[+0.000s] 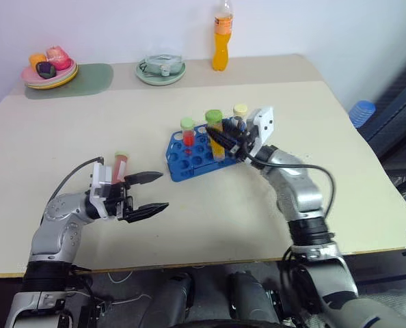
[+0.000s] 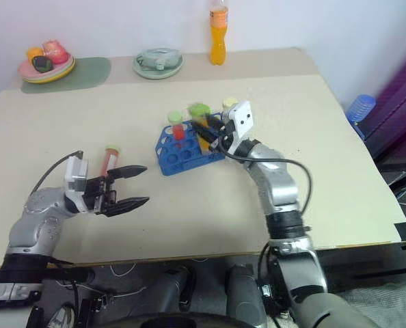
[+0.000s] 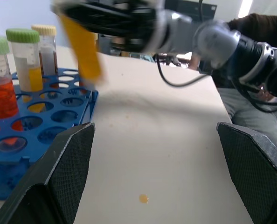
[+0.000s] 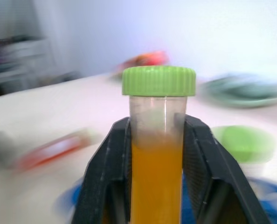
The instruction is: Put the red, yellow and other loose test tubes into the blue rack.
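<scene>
Yellow-orange tube (image 4: 157, 154), upright, gripped by right fingers (image 4: 106, 182); left fingers (image 1: 145, 195) spread.

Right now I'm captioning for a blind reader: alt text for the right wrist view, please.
The right gripper clamps a clear test tube of yellow-orange liquid with a green cap, held upright. Behind it, a blurred beige table.

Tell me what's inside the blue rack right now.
The blue rack holds a red tube, a green-capped yellow tube and a brown, cream-capped tube. The right gripper holds a yellow tube, hiding some holes.
</scene>
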You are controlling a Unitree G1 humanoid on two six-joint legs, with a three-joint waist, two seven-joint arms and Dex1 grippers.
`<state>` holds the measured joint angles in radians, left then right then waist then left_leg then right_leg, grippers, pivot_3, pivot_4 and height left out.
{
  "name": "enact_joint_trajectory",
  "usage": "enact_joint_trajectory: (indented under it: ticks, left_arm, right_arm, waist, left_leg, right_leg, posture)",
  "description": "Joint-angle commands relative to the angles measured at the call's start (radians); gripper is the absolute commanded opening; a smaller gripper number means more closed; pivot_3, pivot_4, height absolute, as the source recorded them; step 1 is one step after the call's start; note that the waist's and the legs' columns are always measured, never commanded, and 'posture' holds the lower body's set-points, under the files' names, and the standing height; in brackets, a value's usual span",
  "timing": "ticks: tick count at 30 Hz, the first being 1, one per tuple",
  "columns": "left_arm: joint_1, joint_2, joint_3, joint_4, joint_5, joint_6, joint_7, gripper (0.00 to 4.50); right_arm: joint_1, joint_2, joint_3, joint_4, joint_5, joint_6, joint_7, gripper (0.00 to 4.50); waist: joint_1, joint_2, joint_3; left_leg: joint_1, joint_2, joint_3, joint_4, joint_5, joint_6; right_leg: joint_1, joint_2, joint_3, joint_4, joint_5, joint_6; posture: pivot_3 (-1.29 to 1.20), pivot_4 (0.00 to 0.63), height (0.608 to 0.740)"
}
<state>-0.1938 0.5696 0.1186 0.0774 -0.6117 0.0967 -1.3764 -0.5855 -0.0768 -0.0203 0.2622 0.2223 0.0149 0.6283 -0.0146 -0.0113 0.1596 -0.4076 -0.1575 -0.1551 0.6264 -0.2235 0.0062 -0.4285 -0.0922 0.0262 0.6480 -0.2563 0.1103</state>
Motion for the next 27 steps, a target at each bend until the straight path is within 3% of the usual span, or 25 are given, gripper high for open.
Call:
enact_joint_trajectory:
  ticks: [1, 11, 27]
  left_arm:
    - [-0.013, 0.019, 0.034, -0.024, -0.019, 0.001, 0.000, 4.29]
    - [-0.015, 0.012, 0.050, -0.041, -0.031, 0.019, 0.046, 4.29]
    - [-0.036, -0.018, 0.068, -0.059, -0.038, 0.039, 0.162, 4.29]
  right_arm:
    - [-0.043, 0.036, 0.001, 0.104, -0.059, -0.226, -0.076, 1.11]
    - [-0.010, 0.048, 0.015, 0.261, -0.062, -0.442, -0.064, 1.11]
    - [0.020, 0.020, 0.002, 0.270, -0.056, -0.485, -0.100, 1.11]
  waist:
    - [-0.002, 0.000, 0.000]
    - [-0.004, 0.001, 0.000]
    - [-0.002, 0.001, 0.000]
  left_leg:
    - [0.000, 0.000, 0.000, 0.000, 0.001, -0.002]
    - [0.000, 0.000, 0.000, 0.000, 0.002, -0.003]
    - [0.001, 0.001, 0.000, -0.001, 0.002, -0.003]
  right_leg:
    - [0.000, 0.000, 0.000, 0.000, 0.000, 0.000]
    - [0.000, 0.004, 0.001, 0.001, 0.000, 0.000]
    - [0.000, 0.004, 0.002, 0.001, 0.000, 0.000]
  posture:
    - [0.00, 0.150, 0.740]
    - [0.00, 0.150, 0.740]
    - [0.00, 0.150, 0.740]
